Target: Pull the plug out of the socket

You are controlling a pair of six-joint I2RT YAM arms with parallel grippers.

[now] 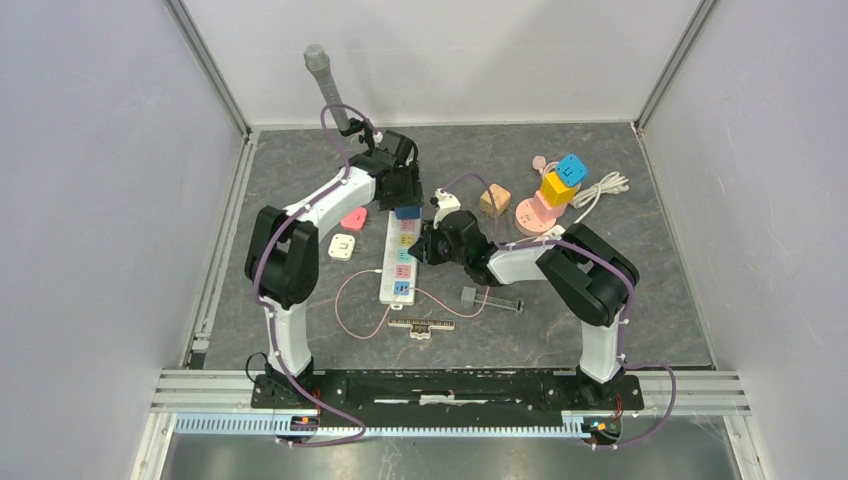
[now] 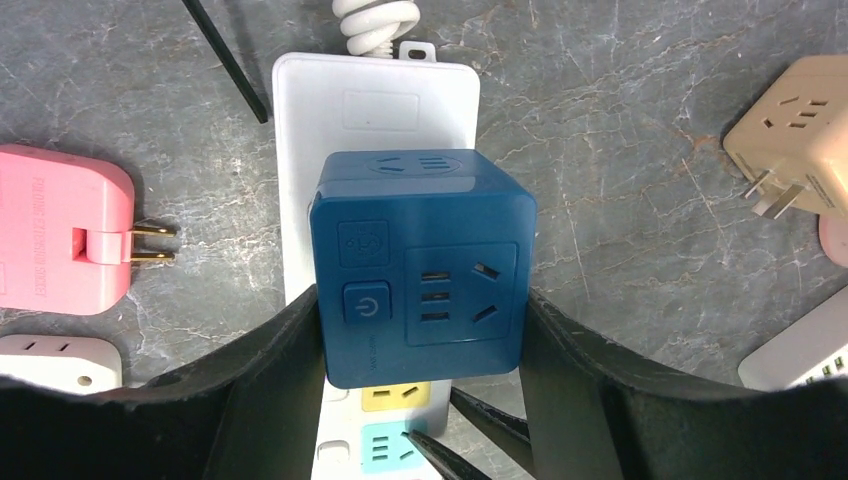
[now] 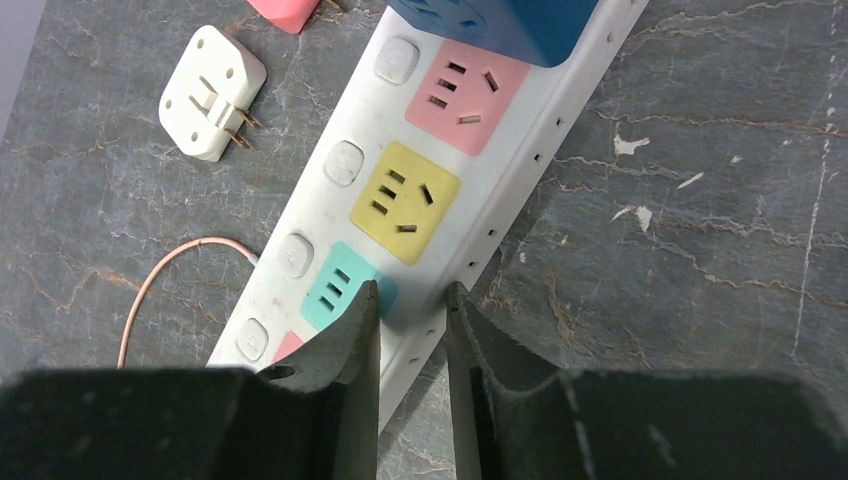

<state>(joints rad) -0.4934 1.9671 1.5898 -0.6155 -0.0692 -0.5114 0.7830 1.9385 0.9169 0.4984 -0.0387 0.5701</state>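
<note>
Jaws of left gripper [image 2: 420, 300] clamp blue plug [image 2: 420, 250] seated on power strip [image 2: 375, 100]; right gripper [image 3: 411, 290] jaws narrow, seemingly pinching strip edge.

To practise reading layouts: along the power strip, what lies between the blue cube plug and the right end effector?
On the power strip: the pink socket, then the yellow socket, both empty, shown in the right wrist view.
</note>
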